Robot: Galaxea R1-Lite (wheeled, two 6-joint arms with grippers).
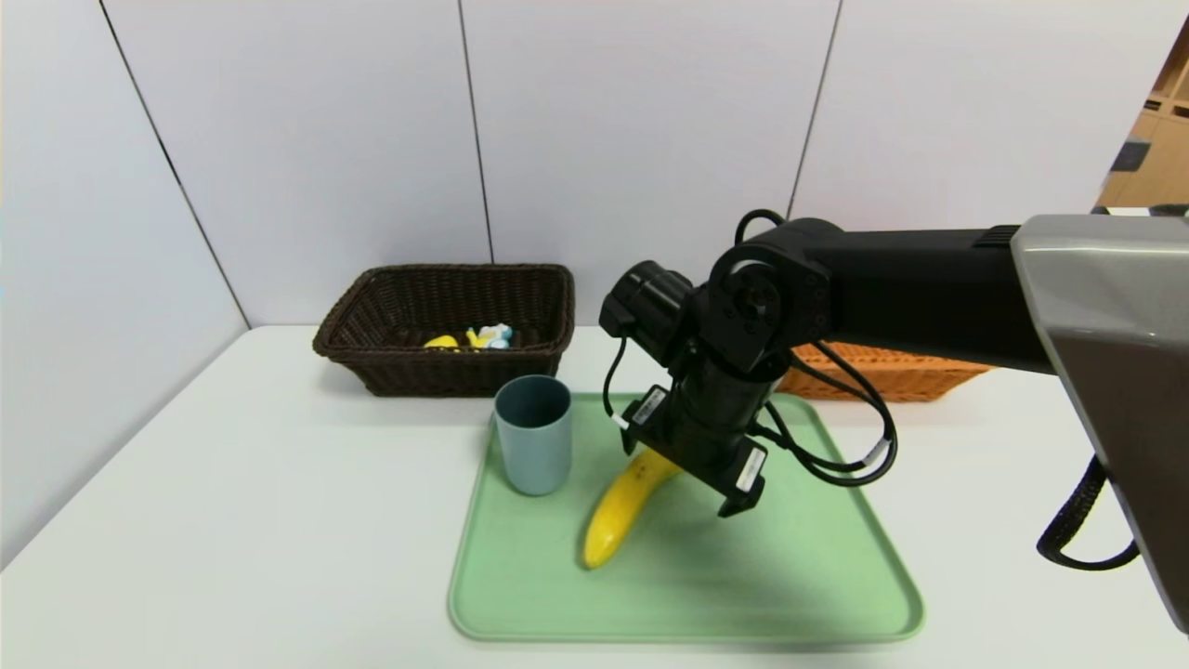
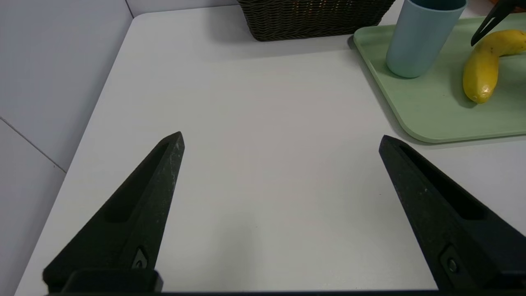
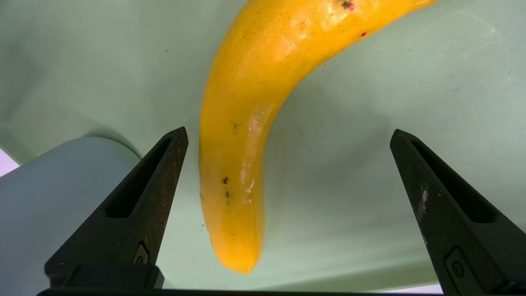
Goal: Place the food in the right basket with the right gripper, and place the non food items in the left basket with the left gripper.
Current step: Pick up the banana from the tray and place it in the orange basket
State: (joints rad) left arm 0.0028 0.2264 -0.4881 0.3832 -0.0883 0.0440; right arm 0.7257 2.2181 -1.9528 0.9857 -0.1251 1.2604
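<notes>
I have my black two-fingered right gripper (image 3: 289, 128) spread wide above the green rectangular tray (image 1: 687, 628), its fingers on either side of the curved yellow banana (image 1: 618, 511) without gripping it. I take this straddle as preparation to close and lift the food to the orange woven basket (image 1: 892, 372) beyond the tray's far right corner. The blue-grey cylindrical cup (image 1: 535, 437) stands upright by the far left corner, presumably awaiting my left gripper (image 2: 282, 134), open and empty over the bench left of the tray, for the dark brown woven basket (image 1: 446, 372) behind. I can read no brand; the white labels (image 1: 751, 469) on the right gripper are illegible.
</notes>
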